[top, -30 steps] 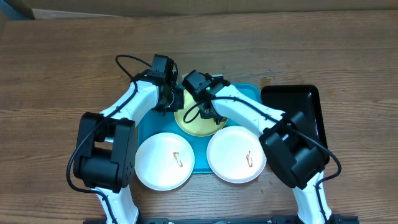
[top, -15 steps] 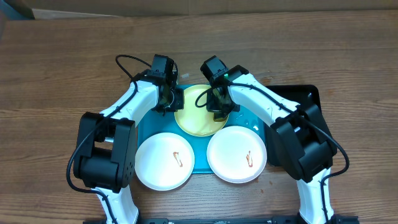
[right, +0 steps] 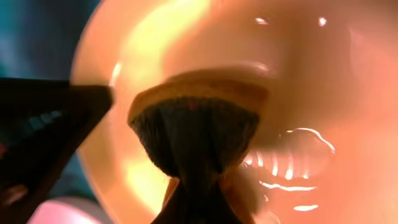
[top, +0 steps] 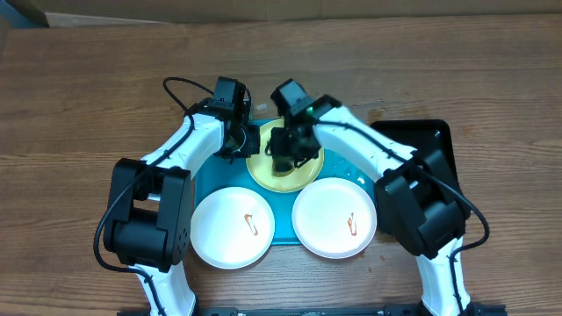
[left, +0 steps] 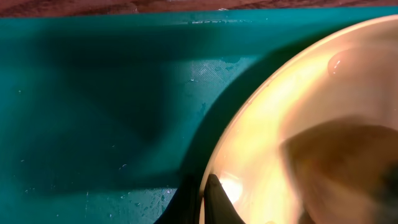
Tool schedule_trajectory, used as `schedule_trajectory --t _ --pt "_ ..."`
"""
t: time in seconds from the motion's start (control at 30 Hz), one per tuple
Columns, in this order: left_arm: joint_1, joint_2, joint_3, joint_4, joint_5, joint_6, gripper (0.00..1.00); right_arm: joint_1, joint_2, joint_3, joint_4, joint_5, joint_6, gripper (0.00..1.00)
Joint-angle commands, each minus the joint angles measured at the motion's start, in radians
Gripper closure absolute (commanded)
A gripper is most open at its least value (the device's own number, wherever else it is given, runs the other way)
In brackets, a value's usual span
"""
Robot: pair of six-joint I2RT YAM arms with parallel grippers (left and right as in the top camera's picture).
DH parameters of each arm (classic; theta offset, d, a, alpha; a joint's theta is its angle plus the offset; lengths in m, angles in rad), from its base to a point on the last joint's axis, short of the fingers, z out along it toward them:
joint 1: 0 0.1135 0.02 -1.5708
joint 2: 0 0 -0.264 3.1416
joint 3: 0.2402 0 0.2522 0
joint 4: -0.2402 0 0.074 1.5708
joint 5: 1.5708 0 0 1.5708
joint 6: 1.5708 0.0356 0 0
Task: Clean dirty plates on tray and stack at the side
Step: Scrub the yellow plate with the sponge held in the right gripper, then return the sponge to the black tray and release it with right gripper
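The yellow-green rimmed plate (top: 306, 169) lies at the back of the turquoise tray (top: 283, 211). My left gripper (top: 246, 140) is shut on the plate's left rim, one finger above and one below, as the left wrist view shows (left: 204, 199). My right gripper (top: 283, 158) is shut on a dark sponge (right: 193, 124) with a yellowish edge and presses it on the glossy plate (right: 323, 74). Two white plates (top: 233, 226) (top: 334, 218), each with a small reddish smear, lie at the front of the tray. The right fingertips are hidden behind the sponge.
A narrow black tray (top: 430, 145) stands to the right of the turquoise tray. The tray floor (left: 93, 93) is wet and speckled beside the plate (left: 298, 112). Brown wooden table lies all round.
My right gripper with the sponge has swept from the plate's right side to the middle. The left gripper has kept its hold on the rim.
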Motion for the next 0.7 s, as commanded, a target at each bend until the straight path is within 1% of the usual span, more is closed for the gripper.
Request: schedule_trajectory --t 0.0,0.17,0.3,0.4,0.5,0.67 --pt "0.001 0.012 0.002 0.006 -0.04 -0.011 0.96 -0.084 -0.057 0.109 -0.064 -0.071 -0.074 0.96" --pt "0.001 0.012 0.002 0.006 -0.04 -0.011 0.96 -0.175 -0.151 0.157 -0.225 -0.052 -0.213 0.96" --pt "0.001 0.012 0.002 0.006 -0.04 -0.011 0.95 -0.269 -0.21 0.157 -0.38 0.156 -0.227 0.96" --pt "0.001 0.012 0.002 0.006 -0.04 -0.011 0.94 -0.347 -0.214 0.154 -0.473 0.254 -0.227 0.96" --pt "0.001 0.012 0.002 0.006 -0.04 -0.011 0.94 -0.431 -0.214 0.114 -0.506 0.312 -0.223 0.96" --pt "0.001 0.012 0.002 0.005 -0.04 -0.011 0.94 -0.527 -0.212 0.003 -0.486 0.332 -0.223 0.96"
